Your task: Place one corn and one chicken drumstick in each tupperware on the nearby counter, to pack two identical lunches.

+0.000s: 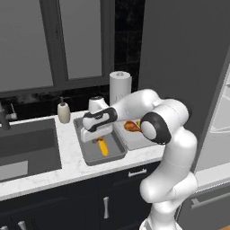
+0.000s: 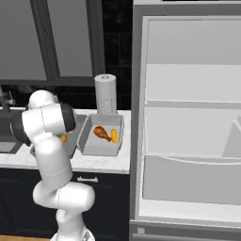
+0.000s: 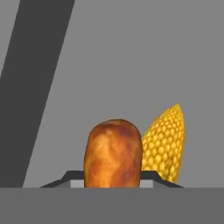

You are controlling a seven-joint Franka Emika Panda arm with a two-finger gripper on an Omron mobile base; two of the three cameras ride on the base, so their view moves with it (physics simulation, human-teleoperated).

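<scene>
One tupperware point(image 2: 101, 141) already packed with drumstick point(image 2: 100, 132) and corn point(image 2: 114, 135), and the gripper point(image 3: 113, 186) looks clamped on the second drumstick point(image 3: 113, 153) beside the other corn point(image 3: 166, 142).

You face dark windows point(image 1: 54, 40), a black backsplash point(image 1: 128, 36), dark cabinets point(image 1: 67, 206) and an open fridge point(image 2: 188, 117).

1. Left base view: from behind and left of the arm, looking forward and down at the counter point(image 1: 67, 168).
2. Right base view: from behind and right, same counter, farther off.
3. Hand view: very near, facing a tupperware point(image 3: 131, 65) floor.
4. Base views share tupperware and paper towel roll point(image 2: 105, 93).
</scene>
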